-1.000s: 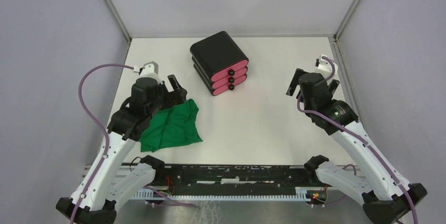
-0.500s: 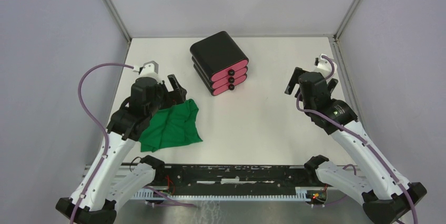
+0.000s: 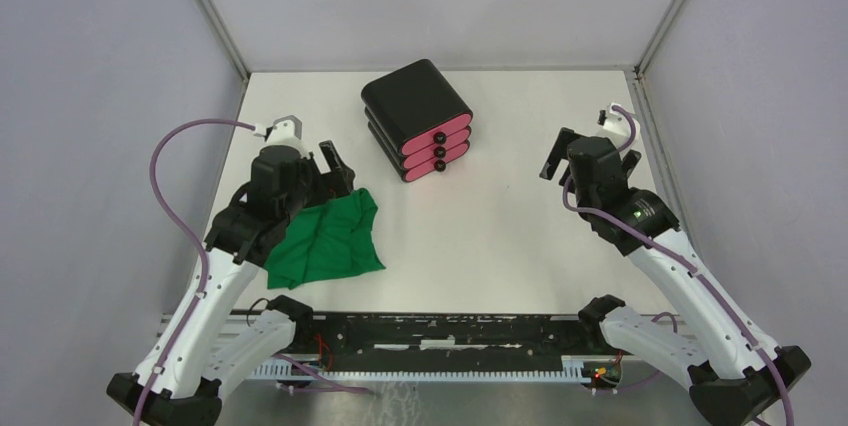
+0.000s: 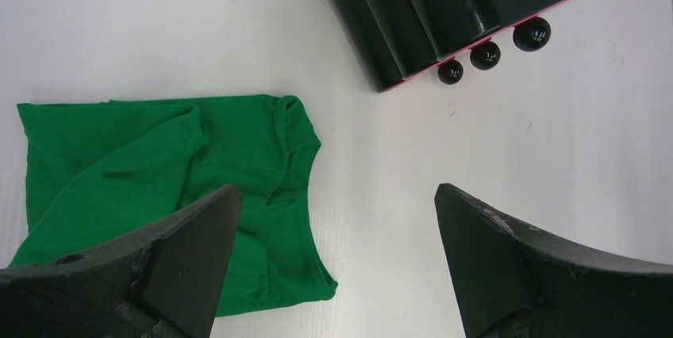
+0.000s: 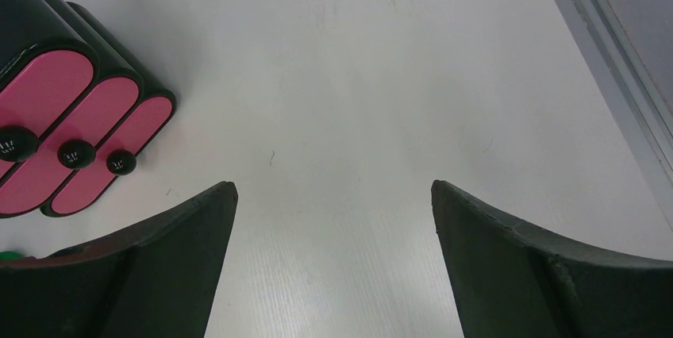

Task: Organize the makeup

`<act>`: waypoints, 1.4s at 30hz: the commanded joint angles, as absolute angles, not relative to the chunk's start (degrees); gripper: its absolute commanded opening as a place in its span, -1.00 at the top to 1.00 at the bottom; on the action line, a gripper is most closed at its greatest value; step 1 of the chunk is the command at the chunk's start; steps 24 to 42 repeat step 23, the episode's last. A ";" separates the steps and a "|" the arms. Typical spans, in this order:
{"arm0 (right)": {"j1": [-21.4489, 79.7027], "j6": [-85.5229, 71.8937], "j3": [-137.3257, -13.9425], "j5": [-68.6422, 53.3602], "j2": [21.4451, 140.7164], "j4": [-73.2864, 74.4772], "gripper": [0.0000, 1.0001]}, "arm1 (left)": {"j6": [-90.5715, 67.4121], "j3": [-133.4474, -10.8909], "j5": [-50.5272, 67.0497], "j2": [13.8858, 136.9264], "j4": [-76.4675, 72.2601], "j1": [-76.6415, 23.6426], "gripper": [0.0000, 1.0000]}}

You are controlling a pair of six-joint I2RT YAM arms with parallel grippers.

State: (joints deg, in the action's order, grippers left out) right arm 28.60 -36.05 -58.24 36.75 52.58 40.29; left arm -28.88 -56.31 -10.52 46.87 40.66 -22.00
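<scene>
White desk (image 3: 500, 236) is enclosed by grey walls (image 3: 100, 66) on three sides. Toward the far middle of the desk a black box with pink drawers (image 3: 418, 118) is set, all three drawers pushed in and their black knobs (image 4: 486, 55) turned toward the arms. A green cloth (image 3: 328, 241) is laid crumpled on the near left part of the desk. The left jaws are held spread wide at the cloth's far right corner, one finger (image 4: 182, 259) over the cloth and the other over bare desk, with nothing gripped between them. The right jaws are likewise spread wide and hold nothing, over bare desk to the right of the box. The makeup is not shown in any view, so its place relative to either pair of jaws cannot be told.
</scene>
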 commanded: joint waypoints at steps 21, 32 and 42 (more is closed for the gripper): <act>28.59 -37.79 -57.85 35.24 52.47 37.90 -0.99 | -35.13 -59.09 -15.60 46.37 40.55 -22.11 -0.98; 28.64 -37.81 -57.67 35.33 52.46 37.91 -0.99 | -35.03 -59.32 -14.67 47.30 40.96 -22.13 -0.99; 28.64 -37.81 -57.67 35.33 52.46 37.91 -0.99 | -35.03 -59.32 -14.67 47.30 40.96 -22.13 -0.99</act>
